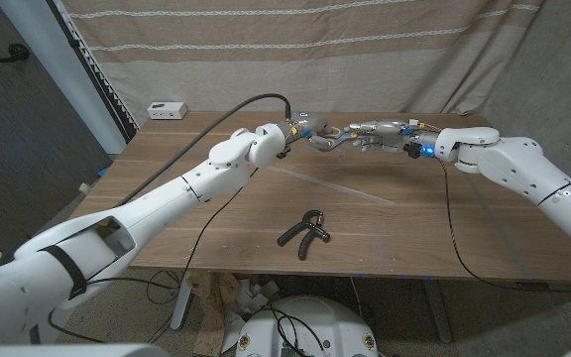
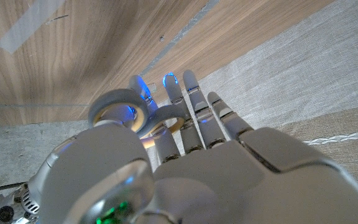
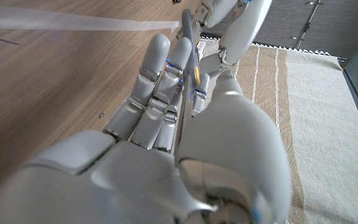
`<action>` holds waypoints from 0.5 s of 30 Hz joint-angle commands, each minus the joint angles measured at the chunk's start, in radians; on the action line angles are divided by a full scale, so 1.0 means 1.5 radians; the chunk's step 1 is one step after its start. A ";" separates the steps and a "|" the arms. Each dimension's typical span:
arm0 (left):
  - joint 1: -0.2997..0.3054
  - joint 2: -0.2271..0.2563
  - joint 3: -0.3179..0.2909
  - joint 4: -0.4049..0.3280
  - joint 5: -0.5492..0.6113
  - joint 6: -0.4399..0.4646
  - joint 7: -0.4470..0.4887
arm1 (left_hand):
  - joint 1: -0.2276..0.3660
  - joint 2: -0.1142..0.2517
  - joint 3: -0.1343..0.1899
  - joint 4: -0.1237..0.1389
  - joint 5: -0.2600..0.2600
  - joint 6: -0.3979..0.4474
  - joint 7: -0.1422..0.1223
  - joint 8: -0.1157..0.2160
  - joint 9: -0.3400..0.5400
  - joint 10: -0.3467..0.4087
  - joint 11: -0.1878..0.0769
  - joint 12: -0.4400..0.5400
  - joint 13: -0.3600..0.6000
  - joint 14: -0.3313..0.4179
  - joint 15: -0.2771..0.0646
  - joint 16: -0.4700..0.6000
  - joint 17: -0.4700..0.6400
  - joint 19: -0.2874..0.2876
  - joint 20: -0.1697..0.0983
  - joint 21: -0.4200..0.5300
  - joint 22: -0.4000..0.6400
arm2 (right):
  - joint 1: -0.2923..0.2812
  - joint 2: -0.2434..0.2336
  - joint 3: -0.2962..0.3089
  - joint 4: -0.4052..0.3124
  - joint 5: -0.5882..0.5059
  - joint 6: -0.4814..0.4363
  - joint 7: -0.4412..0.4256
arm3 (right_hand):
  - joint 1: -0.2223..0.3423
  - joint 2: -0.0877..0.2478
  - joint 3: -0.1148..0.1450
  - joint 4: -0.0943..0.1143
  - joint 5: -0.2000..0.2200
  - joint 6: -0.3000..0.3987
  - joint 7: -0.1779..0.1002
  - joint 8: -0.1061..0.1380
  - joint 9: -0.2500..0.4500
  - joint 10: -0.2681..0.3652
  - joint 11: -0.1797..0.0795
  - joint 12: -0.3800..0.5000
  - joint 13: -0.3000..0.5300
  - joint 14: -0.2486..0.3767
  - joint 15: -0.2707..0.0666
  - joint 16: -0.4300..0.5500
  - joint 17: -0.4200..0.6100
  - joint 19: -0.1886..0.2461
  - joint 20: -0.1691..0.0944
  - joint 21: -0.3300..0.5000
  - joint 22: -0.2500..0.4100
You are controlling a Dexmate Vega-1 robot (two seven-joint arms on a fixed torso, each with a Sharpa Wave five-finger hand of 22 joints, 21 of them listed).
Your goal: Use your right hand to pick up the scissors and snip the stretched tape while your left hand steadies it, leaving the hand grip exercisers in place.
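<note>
Two hands meet at the far side of your tabletop [image 1: 266,213], close to the striped curtain [image 1: 295,50]. Your left hand [image 1: 317,136] grips the scissors' handles; in the left wrist view the finger loops sit between thumb and fingers [image 2: 194,106], with blue light on their rims. Your right hand [image 1: 380,134] holds the scissors [image 3: 189,46]: in the right wrist view the slim grey blades with a yellow mark lie clamped between the thumb and the fingers [image 3: 157,68]. The two hands are just beside each other in the head view; whether they touch cannot be told.

A strip of clear tape [image 1: 340,186] runs along the wood from near the left wrist towards the middle right of the tabletop. It appears to lie on or close above the surface; which of the two cannot be told.

One black hand grip exerciser [image 1: 305,231] lies near the front edge, well apart from both hands. A small white box [image 1: 167,110] sits at the far left corner.

No brand, label or legible writing is visible on any item.
</note>
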 commanded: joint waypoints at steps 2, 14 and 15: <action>-0.006 0.013 -0.004 0.010 -0.013 -0.057 0.001 | 0.002 -0.009 0.077 0.067 0.010 0.009 -0.003 0.010 -0.001 0.088 -0.089 0.000 -0.002 -0.003 -0.109 -0.006 0.005 -0.001 -0.052 0.000 0.001 | -0.003 0.005 0.007 0.008 0.003 0.025 0.009 | -0.024 -0.010 -0.012 0.007 0.007 -0.032 0.028 -0.004 -0.001 -0.001 0.003 -0.012 -0.004 -0.033 -0.015 -0.001 -0.001 0.004 -0.064 -0.007 0.000; 0.004 0.026 -0.019 0.007 -0.023 -0.082 0.004 | 0.000 -0.018 0.089 0.066 0.029 0.013 -0.005 0.004 -0.004 0.094 -0.089 0.000 -0.014 0.002 -0.110 -0.015 0.015 -0.001 -0.056 -0.001 0.000 | -0.009 0.001 0.017 0.009 -0.001 0.036 -0.005 | -0.059 -0.032 -0.031 0.005 0.018 -0.058 0.029 -0.006 -0.007 -0.033 0.017 -0.043 -0.019 -0.101 -0.005 -0.014 0.002 -0.004 -0.061 -0.034 -0.003; 0.004 0.027 -0.020 0.007 -0.022 -0.083 0.003 | 0.000 -0.019 0.091 0.066 0.031 0.014 -0.005 0.004 -0.005 0.095 -0.089 0.001 -0.015 0.002 -0.110 -0.016 0.016 -0.001 -0.056 -0.001 0.000 | -0.010 0.000 0.019 0.009 -0.001 0.037 -0.006 | -0.064 -0.033 -0.033 0.006 0.018 -0.060 0.031 -0.006 -0.008 -0.034 0.016 -0.044 -0.020 -0.104 -0.005 -0.015 0.002 -0.005 -0.060 -0.035 -0.003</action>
